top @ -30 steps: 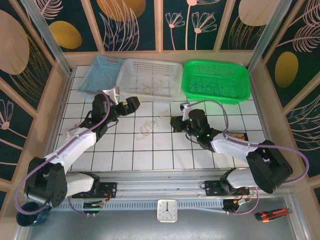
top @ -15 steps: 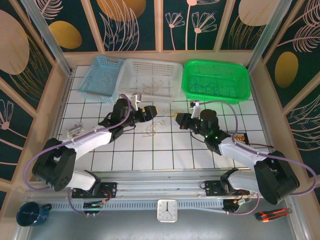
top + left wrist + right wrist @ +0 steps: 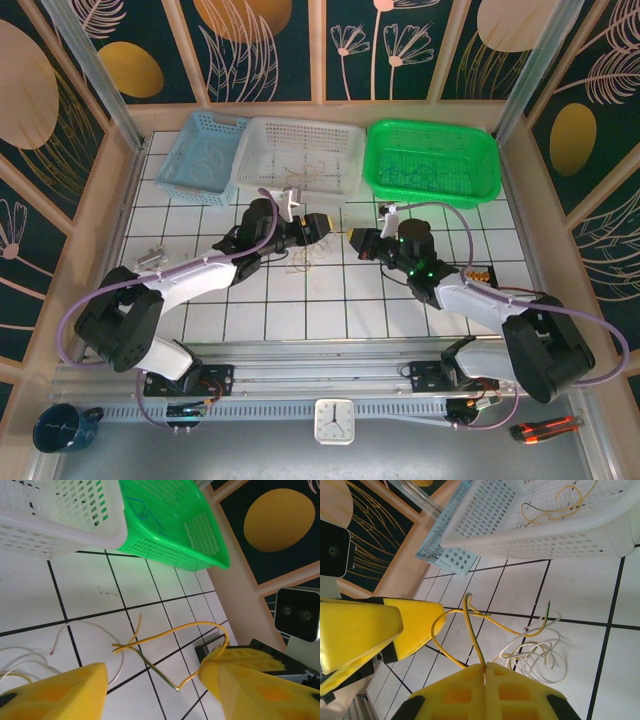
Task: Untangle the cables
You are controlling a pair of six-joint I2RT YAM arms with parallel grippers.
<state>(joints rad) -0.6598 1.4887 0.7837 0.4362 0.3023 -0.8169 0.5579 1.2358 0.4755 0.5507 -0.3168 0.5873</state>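
Right gripper (image 3: 485, 676) has its yellow fingers pressed together, pinching one end of a yellow-green cable (image 3: 470, 625) that rises from the seam, bends over and runs on as a thin yellow loop. Left gripper (image 3: 152, 674) is spread, one finger on each side of that same cable, and the loop's far bend touches or sits just beside its right finger (image 3: 260, 685). From above, both grippers meet nose to nose mid-table, the left (image 3: 320, 224) just left of the right (image 3: 356, 240). Cables (image 3: 300, 258) lie on the white tiled table (image 3: 300, 310) below the left gripper's tip, near the front of the white basket (image 3: 296, 122). They're thin, short, stringy: white cables (image 3: 535, 652) in a small loose curl flat on the tile, with the yellow-green one held in the air above them. A bare tip shows on one white end (image 3: 52, 653). More yellow strands (image 3: 555, 511) lie inside the white basket, and a blue strand (image 3: 145, 512) lies in the green basket (image 3: 200, 545). A blue basket (image 3: 447, 555) sits touching the white one's other side.
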